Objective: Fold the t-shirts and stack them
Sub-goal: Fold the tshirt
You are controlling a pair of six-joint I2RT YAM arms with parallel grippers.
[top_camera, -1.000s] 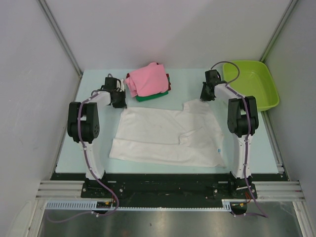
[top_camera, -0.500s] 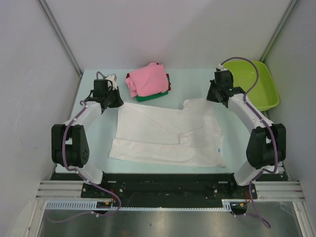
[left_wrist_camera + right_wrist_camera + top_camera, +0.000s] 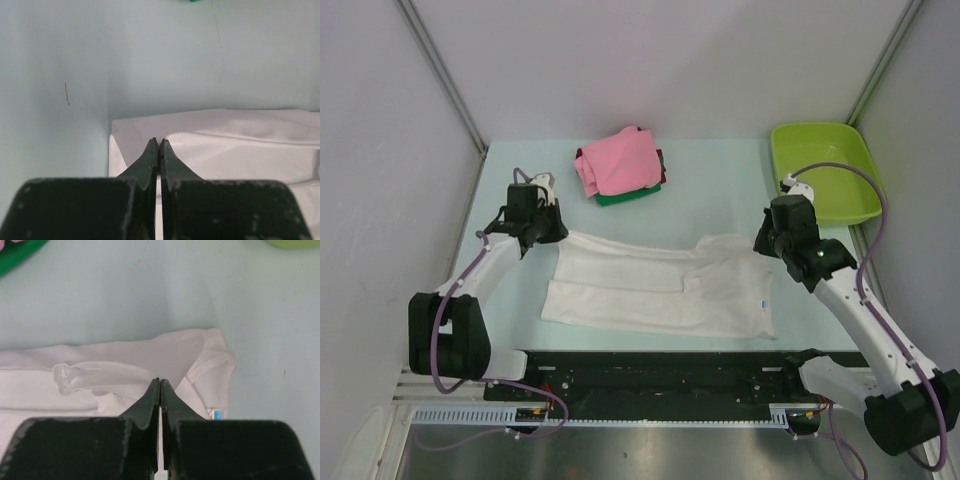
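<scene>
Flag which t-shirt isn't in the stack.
The white t-shirt, spread out at the near side; the pink, dark red and green ones are piled together at the back.

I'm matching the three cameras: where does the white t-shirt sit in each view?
Top external: white t-shirt spread mid-table.
Left wrist: lower right of the picture.
Right wrist: lower left and centre.
Shared landmark: green t-shirt, a sliver at both wrist views' top edge.

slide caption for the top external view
left gripper and right gripper pinch far corners of the white t-shirt; folded shirts stacked behind
</scene>
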